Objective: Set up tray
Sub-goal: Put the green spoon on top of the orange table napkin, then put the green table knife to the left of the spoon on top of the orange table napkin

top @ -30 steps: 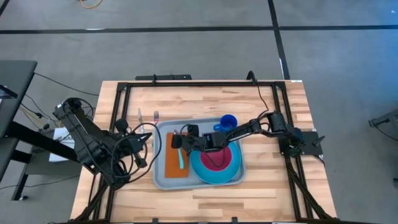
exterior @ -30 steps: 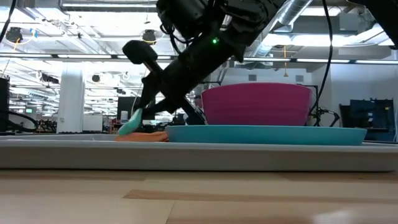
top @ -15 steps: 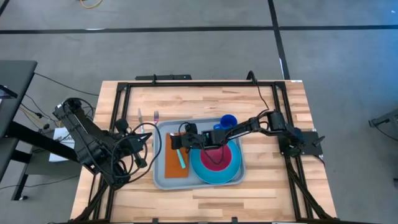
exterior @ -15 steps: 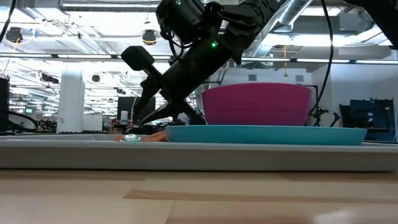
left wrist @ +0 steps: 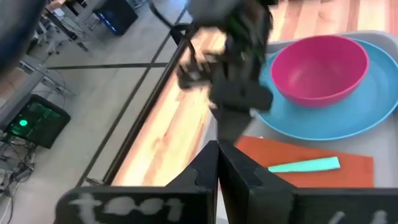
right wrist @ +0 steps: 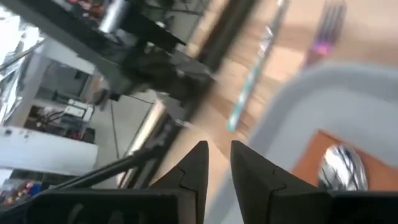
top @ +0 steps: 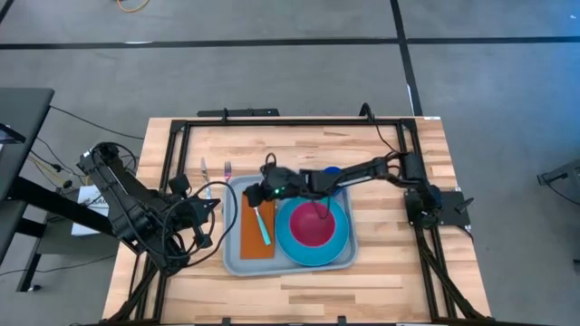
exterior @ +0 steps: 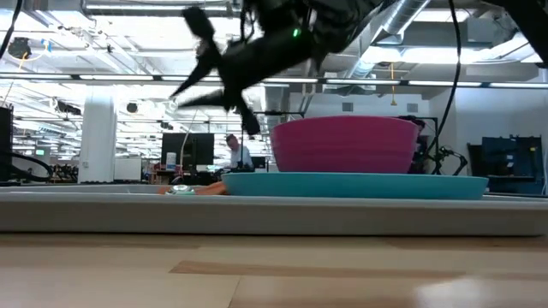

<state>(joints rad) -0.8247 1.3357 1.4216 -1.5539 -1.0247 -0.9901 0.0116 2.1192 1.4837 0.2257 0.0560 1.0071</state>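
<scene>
The right hand (top: 256, 193) is hovering empty, fingers slightly apart, above the orange napkin (top: 255, 237) on the tray (top: 234, 263), which is lying mid-table. It should be steering toward the fork (top: 227, 169) beside the tray, clearing the rim.

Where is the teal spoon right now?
In the high view, the teal spoon lies on the orange napkin in the tray's left part, beside the blue plate.
</scene>
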